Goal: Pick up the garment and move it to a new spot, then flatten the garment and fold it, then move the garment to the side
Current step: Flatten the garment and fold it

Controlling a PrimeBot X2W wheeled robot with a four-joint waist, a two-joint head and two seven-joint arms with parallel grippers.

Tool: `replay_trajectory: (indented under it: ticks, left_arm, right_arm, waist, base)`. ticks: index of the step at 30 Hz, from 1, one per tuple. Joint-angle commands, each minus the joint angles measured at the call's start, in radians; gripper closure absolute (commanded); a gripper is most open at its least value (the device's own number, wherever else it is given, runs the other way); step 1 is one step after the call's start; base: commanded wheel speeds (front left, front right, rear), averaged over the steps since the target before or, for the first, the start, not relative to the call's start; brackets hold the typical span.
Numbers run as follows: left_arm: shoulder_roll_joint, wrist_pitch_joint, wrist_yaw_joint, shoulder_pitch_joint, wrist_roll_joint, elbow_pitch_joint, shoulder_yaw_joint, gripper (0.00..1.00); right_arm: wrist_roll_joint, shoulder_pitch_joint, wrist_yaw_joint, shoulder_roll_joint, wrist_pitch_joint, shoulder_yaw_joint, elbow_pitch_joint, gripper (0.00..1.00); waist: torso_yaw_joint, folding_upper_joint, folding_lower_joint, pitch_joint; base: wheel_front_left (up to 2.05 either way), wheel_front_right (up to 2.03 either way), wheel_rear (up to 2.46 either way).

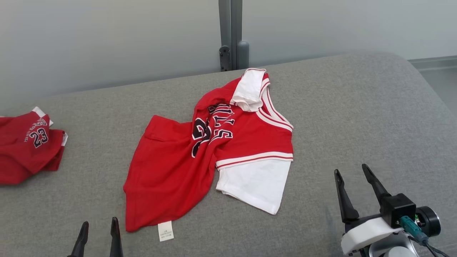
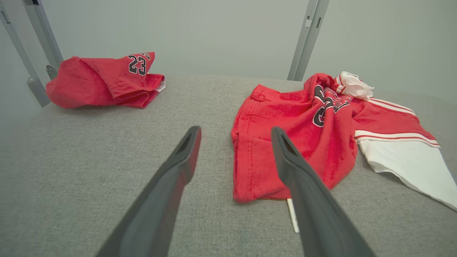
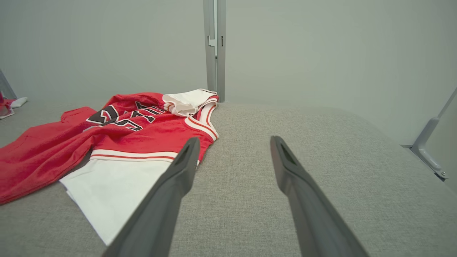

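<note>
the crumpled red-and-white garment [image 1: 185, 167] lies at centre; left gripper [image 1: 99, 221] at its 7 o'clock, right gripper [image 1: 350, 169] at its 4 o'clock, both spread wide and empty. pickup looks unstarted; next, reach in and pinch an edge

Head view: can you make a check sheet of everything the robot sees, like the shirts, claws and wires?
Surface: grey fabric surface, flat.
Job's things: red and white jersey lies crumpled mid-surface, white label at its near edge.
Clutter: second red jersey marked 23, bunched at the left.
Grippers: left gripper open, empty, near the jersey's hem; right gripper open, empty, apart from it.
Cables: dark cable with a green plug at the right wrist.
Surroundings: pale wall, grey metal post behind.
</note>
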Motion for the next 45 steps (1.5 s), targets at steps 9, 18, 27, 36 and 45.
replay_trajectory:
  ticks: [9,18,27,36,45]
  left_arm:
    - [-0.038,0.0,-0.061,-0.008,0.065,0.023,0.074,0.0]
    - [0.021,0.176,-0.083,-0.044,0.017,0.108,-0.035,0.0]
    - [0.083,0.418,-0.085,-0.103,-0.058,0.062,-0.086,0.0]
    - [0.099,0.418,-0.08,-0.137,-0.073,0.041,-0.089,0.0]
    - [0.107,0.385,-0.083,-0.236,-0.069,0.113,-0.126,0.0]
  right_arm:
    - [0.026,-0.022,0.0,0.011,-0.003,0.04,0.022,0.0]
    - [0.189,-0.139,0.0,0.01,0.25,0.196,0.157,0.0]
    - [0.26,-0.219,0.0,0.01,0.514,0.268,0.179,0.0]
    - [0.279,-0.204,0.0,0.011,0.538,0.282,0.164,0.0]
    - [0.296,-0.24,0.0,0.011,0.55,0.297,0.166,0.0]
  waist:
    - [0.003,0.0,0.0,-0.02]
    - [-0.003,0.0,0.0,0.026]
    - [0.017,0.0,0.0,0.135]
    - [0.031,0.0,0.0,0.176]
    - [0.037,0.0,0.0,0.224]
  base:
    - [0.0,0.0,0.0]
    - [0.0,0.0,0.0]
    - [0.0,0.0,0.0]
    - [0.0,0.0,0.0]
    - [0.0,0.0,0.0]
